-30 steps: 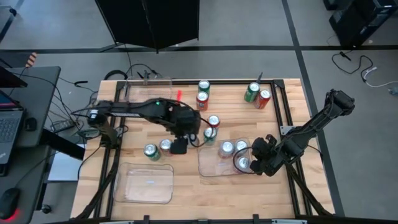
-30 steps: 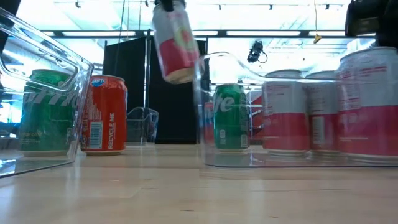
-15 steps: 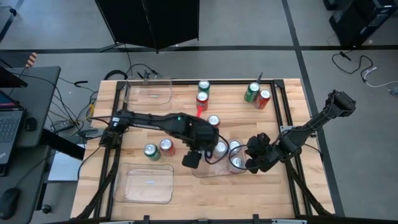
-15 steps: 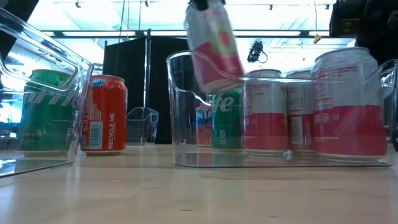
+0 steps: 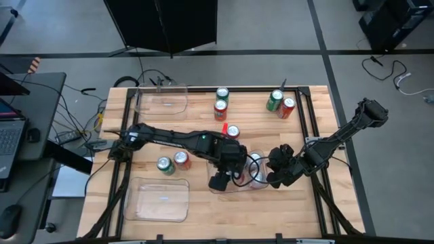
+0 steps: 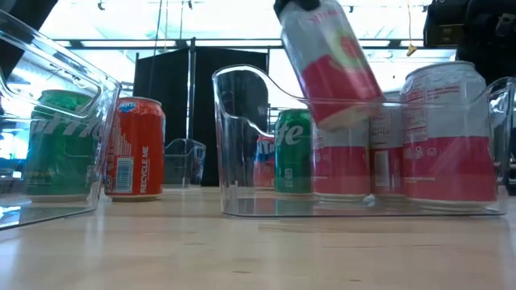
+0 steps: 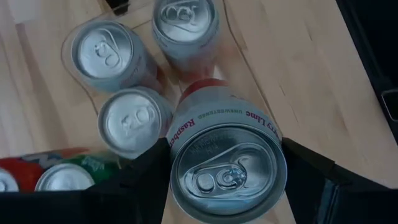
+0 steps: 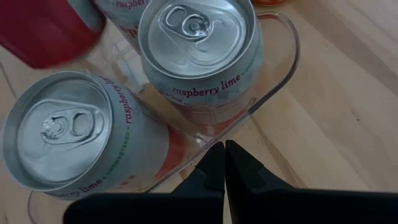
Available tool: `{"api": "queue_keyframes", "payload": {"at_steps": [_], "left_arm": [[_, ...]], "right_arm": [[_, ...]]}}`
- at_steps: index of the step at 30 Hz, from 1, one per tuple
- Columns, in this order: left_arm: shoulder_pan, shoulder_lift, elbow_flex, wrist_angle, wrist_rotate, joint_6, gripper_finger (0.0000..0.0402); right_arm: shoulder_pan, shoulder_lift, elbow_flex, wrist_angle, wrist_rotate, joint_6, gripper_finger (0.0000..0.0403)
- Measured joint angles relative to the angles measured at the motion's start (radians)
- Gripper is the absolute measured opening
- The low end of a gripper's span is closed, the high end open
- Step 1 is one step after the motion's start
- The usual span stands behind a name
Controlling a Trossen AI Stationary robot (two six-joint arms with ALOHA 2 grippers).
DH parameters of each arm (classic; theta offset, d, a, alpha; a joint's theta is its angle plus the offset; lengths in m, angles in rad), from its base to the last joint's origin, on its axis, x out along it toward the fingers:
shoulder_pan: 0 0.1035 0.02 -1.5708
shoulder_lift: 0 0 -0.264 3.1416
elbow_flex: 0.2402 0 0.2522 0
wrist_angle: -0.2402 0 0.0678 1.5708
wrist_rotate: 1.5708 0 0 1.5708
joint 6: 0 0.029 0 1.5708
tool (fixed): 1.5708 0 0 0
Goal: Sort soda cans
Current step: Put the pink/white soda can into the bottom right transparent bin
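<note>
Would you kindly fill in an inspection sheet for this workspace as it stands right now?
Surface: wooden table, bare between items.
Job's things: three silver-white cans stand in the clear tray; a fourth silver-white can hangs tilted over it. Red can and green can stand together; other red and green cans stand at the far edge.
Clutter: two empty clear trays, one near, one far.
Grippers: left gripper holds the fourth can; right gripper is shut against the tray's rim.
Cables: loose cables off the table's left side.
Surroundings: laptop on a side desk; black panel behind; no person seen.
</note>
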Motion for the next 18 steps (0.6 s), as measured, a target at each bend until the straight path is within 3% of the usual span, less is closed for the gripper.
{"api": "queue_keyframes", "payload": {"at_steps": [18], "left_arm": [[0.001, 0.096, -0.005, 0.077, -0.007, -0.018, 0.0247]], "right_arm": [[-0.006, 0.000, 0.000, 0.019, -0.002, -0.018, 0.0001]]}}
